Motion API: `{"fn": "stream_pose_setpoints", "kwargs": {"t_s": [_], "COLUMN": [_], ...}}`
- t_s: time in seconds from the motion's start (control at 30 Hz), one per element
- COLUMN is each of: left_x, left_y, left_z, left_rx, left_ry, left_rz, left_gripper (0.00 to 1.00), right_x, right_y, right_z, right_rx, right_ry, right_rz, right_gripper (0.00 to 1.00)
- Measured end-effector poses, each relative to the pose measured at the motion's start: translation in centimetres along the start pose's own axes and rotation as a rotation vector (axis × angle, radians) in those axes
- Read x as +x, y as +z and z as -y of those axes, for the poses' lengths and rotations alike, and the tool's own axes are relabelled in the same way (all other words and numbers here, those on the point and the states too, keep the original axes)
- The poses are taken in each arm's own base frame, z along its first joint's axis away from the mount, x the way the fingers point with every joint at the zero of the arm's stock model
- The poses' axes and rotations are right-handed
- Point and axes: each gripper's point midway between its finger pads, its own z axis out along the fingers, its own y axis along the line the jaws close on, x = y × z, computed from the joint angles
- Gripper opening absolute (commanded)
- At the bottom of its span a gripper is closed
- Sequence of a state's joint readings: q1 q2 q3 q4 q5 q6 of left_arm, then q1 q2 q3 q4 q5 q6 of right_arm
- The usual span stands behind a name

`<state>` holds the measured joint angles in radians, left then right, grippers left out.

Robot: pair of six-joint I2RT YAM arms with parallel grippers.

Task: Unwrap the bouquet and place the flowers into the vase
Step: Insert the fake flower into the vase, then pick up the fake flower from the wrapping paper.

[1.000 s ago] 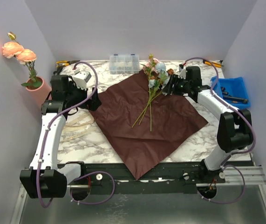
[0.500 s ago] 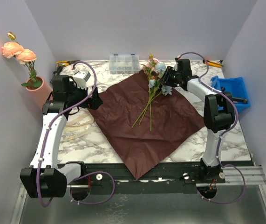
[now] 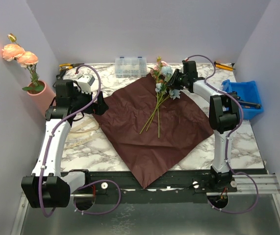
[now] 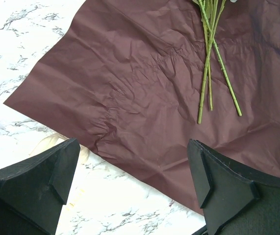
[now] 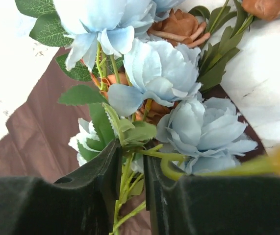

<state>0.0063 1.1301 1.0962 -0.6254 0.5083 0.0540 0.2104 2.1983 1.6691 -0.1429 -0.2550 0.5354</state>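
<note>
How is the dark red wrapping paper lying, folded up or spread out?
Spread out. The paper lies open and flat on the table, a little creased, with the flowers lying loose on top of it.

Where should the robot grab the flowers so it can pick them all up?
Probably by the thin green stems just under the blooms, where they bunch tight; lower down they fan apart on the maroon sheet. Come from the right: the flowers lie with their heads beside the right gripper, whose fingers sit either side of that spot.
</note>
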Motion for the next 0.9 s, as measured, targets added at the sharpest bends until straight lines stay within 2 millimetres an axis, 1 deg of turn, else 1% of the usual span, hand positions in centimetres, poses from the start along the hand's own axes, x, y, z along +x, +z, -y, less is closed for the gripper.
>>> {"fn": "stream_pose_setpoints", "kwargs": {"t_s": [0.1, 0.13, 0.27, 0.4, 0.5, 0.67, 0.73, 0.8, 0.9], "left_x": [-0.1, -0.2, -0.3, -0.4, -0.5, -0.6, -0.6, -0.6, -0.6], "left_y": [-0.2, -0.2, -0.4, -0.5, -0.7, -0.8, -0.8, -0.8, -0.8], "left_z": [0.1, 0.1, 0.3, 0.3, 0.4, 0.5, 0.5, 0.5, 0.6], "left_rx": [0.0, 0.0, 0.0, -0.001, -0.001, -0.001, -0.001, -0.001, 0.0], "left_ry": [0.001, 0.0, -0.001, -0.003, -0.001, 0.0, -0.004, -0.007, -0.013], "left_rz": [0.006, 0.008, 0.015, 0.019, 0.026, 0.031, 0.031, 0.032, 0.033], "left_gripper": [0.99, 0.99, 0.99, 0.99, 0.99, 0.99, 0.99, 0.99, 0.99], "right_x": [0.2, 0.3, 0.8, 0.5, -0.8, -3.9, -4.7, -4.8, -3.9], "right_y": [0.0, -0.1, -1.1, -3.5, -6.2, -10.9, -12.5, -14.0, -15.6], "right_z": [-0.1, -0.1, -0.4, -1.5, -3.5, -7.9, -9.5, -11.0, -12.7], "right_rx": [-0.004, -0.007, -0.011, -0.035, -0.089, -0.225, -0.292, -0.363, -0.476], "right_ry": [0.018, 0.023, 0.032, 0.024, 0.006, -0.066, -0.102, -0.134, -0.162], "right_rz": [-0.006, -0.01, -0.018, -0.001, 0.039, 0.152, 0.189, 0.212, 0.208], "right_gripper": [0.02, 0.0, 0.0, 0.0, 0.0, 0.0, 0.0, 0.0, 0.01]}}
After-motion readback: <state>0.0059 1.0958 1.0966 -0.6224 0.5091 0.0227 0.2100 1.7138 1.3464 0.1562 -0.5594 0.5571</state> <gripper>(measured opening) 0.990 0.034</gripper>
